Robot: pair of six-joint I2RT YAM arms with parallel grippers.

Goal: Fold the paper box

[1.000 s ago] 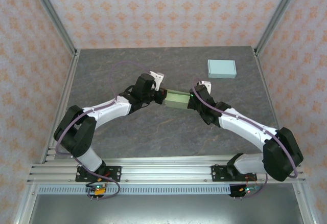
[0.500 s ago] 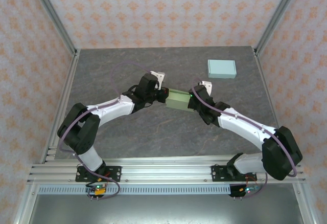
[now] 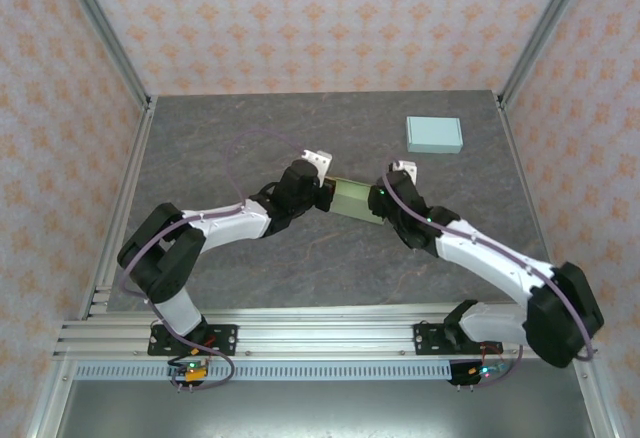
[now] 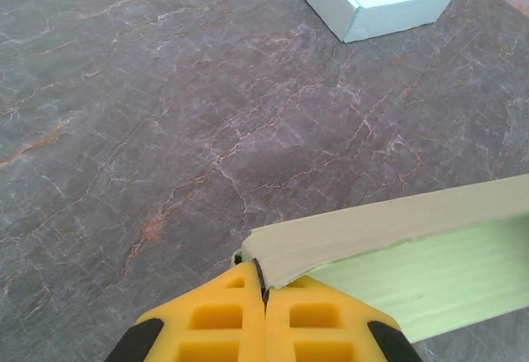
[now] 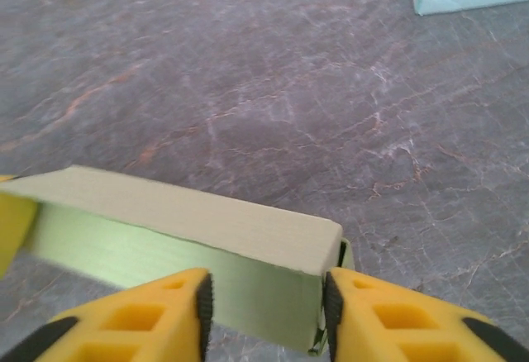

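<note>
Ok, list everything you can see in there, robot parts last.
pale green paper box: one, green with a buff upper face, mid-table between the two hands.
light blue closed carton: one, light blue, far right of the table, apart from the arms.
grey marbled tabletop: one, dark grey with pale veins, under everything.
patterned wall panels: three, peach with orange print, around the table.
metal frame rails: several, silver, near edge, carrying the arm bases.
left arm: one, white and black, reaching to the centre.
right arm: one, white and black, reaching to the centre.
left hand: one, yellow, shut on the box's corner edge.
right hand: one, yellow, open, fingers either side of the box's other end.
</note>
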